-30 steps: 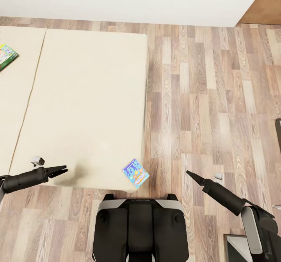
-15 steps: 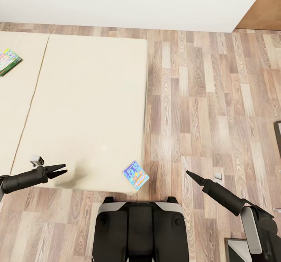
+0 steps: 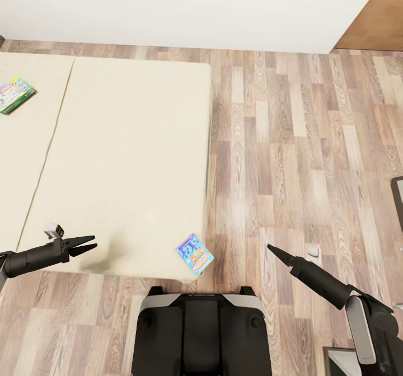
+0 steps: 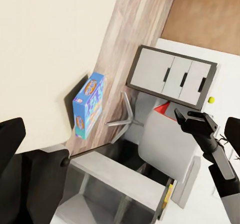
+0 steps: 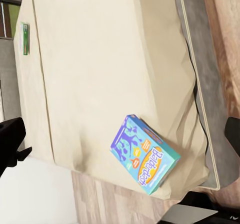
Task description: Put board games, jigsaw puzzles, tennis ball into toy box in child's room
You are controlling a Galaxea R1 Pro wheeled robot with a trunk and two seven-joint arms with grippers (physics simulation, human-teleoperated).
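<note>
A small blue board game [image 3: 195, 254] lies at the near corner of the bed [image 3: 123, 158], a plain beige mattress in two sections. A white-green board game [image 3: 15, 94] rests far to the left on the other section. My left gripper [image 3: 85, 247] hovers open over the mattress's near edge, well left of the blue box. My right gripper [image 3: 271, 249] hangs open over the floor, right of that box. The right wrist view shows the blue box [image 5: 145, 156] and the green one [image 5: 24, 38]. In the left wrist view the blue box [image 4: 89, 109] stands out, and a tiny yellow-green ball [image 4: 211, 100] lies far off.
Wood-plank floor [image 3: 302, 152] stretches right of the bed up to a white wall [image 3: 196, 1]. My dark base [image 3: 201, 331] stands at the bed's foot. A grey panelled unit [image 4: 172, 76] stands beyond the floor strip. A dark object's edge [image 3: 398, 194] pokes in at the right.
The whole head picture has shifted a little, the bed and both boxes sliding downward in it, so the camera has moved. Both arms hold the same pose.
</note>
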